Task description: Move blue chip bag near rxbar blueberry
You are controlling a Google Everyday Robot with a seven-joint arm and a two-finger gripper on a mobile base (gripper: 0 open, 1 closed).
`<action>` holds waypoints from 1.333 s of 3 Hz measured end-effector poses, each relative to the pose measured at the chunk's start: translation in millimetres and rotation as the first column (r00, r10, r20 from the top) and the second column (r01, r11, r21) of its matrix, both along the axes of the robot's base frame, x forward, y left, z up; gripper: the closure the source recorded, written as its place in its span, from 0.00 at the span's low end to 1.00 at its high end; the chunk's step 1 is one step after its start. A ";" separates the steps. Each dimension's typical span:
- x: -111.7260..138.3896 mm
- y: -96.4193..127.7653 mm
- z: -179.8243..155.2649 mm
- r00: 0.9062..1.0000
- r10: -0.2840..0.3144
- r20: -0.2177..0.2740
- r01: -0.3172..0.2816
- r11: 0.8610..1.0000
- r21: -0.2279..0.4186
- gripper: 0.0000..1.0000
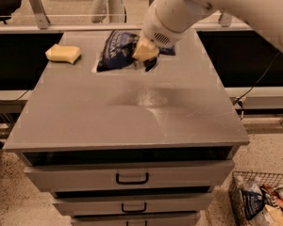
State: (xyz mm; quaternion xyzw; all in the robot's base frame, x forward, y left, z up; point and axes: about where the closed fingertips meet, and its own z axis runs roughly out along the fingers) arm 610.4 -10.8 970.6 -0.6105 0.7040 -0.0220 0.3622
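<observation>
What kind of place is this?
Likely an office or lab area: gray drawer cabinet, wire basket of snacks on a speckled floor. The pincer is at the blue chip bag near the cabinet's back edge.

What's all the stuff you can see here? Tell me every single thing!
blue chip bag: one, dark blue with white lettering, back middle of the cabinet top.
sponge: one, yellow, back left, apart from the bag.
blue scrap: one, just right of the gripper; cannot tell what it is.
cabinet: one, grey, drawers in front.
drawer handles: three, black.
wire basket: one, on the floor lower right, holding packets.
arm: one, white, reaching in from the upper right.
gripper: one, tan, at the bag's right edge.
</observation>
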 end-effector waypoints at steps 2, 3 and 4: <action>111.1 -131.8 40.7 0.969 -0.180 0.168 0.211 0.958 -0.192 1.00; 156.8 -184.4 26.1 0.955 -0.243 0.171 0.278 0.935 -0.220 1.00; 187.5 -214.6 15.1 0.943 -0.283 0.176 0.317 0.925 -0.211 1.00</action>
